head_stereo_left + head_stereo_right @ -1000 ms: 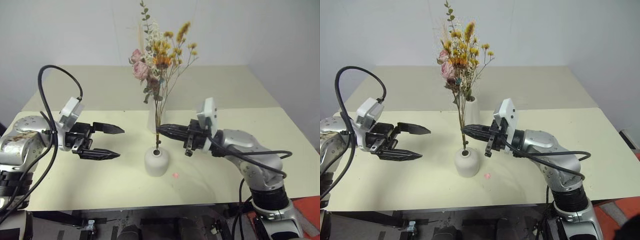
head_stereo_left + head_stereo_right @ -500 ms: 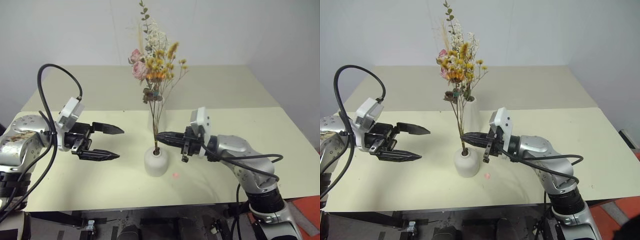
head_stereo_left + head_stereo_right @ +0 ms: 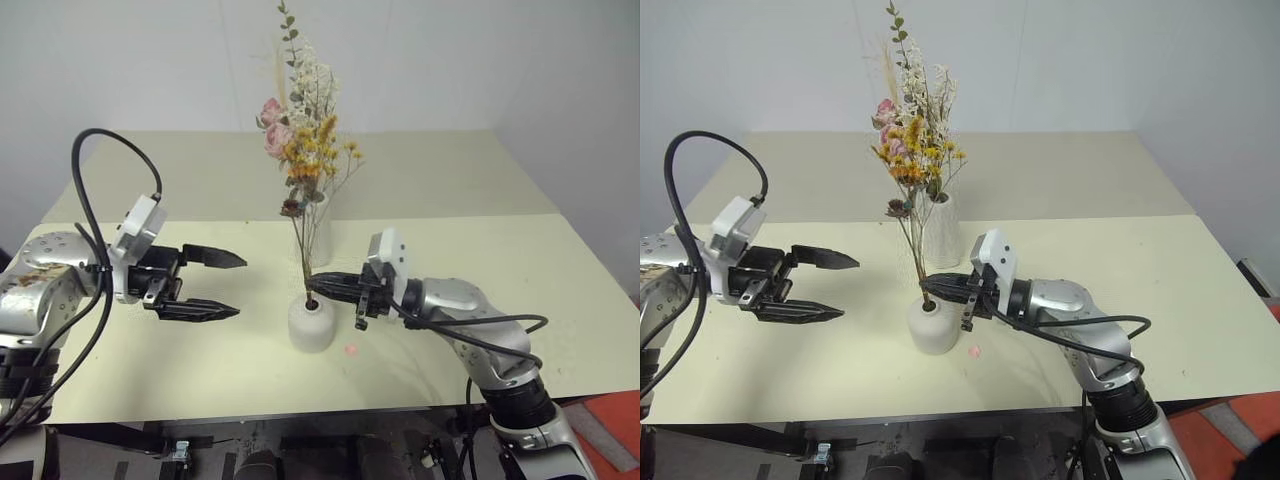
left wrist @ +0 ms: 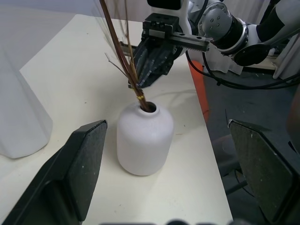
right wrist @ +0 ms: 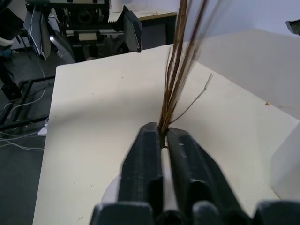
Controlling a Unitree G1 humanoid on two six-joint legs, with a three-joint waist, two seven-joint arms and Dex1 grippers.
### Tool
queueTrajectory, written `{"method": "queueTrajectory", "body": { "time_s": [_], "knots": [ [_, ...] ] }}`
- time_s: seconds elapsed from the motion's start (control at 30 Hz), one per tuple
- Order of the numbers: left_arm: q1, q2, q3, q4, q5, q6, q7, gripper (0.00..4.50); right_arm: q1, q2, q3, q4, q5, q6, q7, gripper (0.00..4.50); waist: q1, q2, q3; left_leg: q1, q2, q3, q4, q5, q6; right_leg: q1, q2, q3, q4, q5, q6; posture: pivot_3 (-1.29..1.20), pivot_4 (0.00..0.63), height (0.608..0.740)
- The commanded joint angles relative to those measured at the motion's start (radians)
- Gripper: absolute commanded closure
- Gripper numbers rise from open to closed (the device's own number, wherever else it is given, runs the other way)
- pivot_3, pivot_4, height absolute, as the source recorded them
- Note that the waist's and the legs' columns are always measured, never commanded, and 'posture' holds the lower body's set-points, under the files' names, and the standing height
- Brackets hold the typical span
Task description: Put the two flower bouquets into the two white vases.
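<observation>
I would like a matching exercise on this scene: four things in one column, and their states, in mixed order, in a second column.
Things:
1. short rounded white ceramic vase
2. tall slim white ceramic vase
3. left gripper
4. right gripper

States:
A. wide open, empty
B. contains the fuller bouquet with pink roses
C. closed on thin stems just above a vase mouth
D. contains the sparse bouquet with orange-yellow blossoms

Pairs: 1-D, 2-B, 3-A, 4-C
</observation>
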Motion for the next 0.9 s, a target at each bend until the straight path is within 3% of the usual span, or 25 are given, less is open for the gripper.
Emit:
{"method": "queueTrajectory", "body": {
  "time_s": [0.03, 0.27, 0.73, 0.9],
  "knots": [
    [-0.001, 0.019, 0.031, -0.029, -0.008, -0.009, 0.003, 0.0, 0.017, -0.013, -0.018, -0.035, 0.0, -0.028, 0.01, 2.68, 0.0, 0.0, 0.0, 0.0, 0.0, 0.0, 0.0, 0.0, 0.0, 0.0, 0.0, 0.0, 0.0, 0.0, 0.0, 0.0, 0.15, 0.74],
    [-0.014, 0.006, 0.013, -0.01, 0.0, -0.018, 0.0, 0.0, 0.079, -0.13, -0.056, -0.111, 0.016, -0.005, 0.066, 0.22, 0.004, 0.0, 0.0, 0.0, 0.0, 0.0, 0.0, 0.0, 0.0, 0.0, 0.0, 0.0, 0.0, 0.0, 0.0, 0.0, 0.15, 0.74],
    [0.011, -0.02, 0.033, -0.014, -0.003, -0.041, 0.04, 0.0, 0.125, -0.535, -0.395, -0.008, 0.074, 0.095, 0.182, 0.22, 0.015, 0.0, 0.0, 0.0, 0.0, 0.0, 0.0, 0.0, 0.0, 0.001, 0.0, 0.0, -0.001, 0.0, 0.0, 0.0, 0.15, 0.74],
    [0.05, -0.006, 0.073, -0.044, -0.016, -0.036, 0.066, 0.0, 0.162, -0.586, -0.44, 0.044, 0.049, 0.045, 0.217, 0.22, 0.016, 0.0, 0.0, 0.0, 0.0, 0.001, 0.0, 0.0, 0.0, 0.001, 0.0, 0.001, -0.001, 0.0, 0.0, 0.0, 0.15, 0.74]
  ]
}}
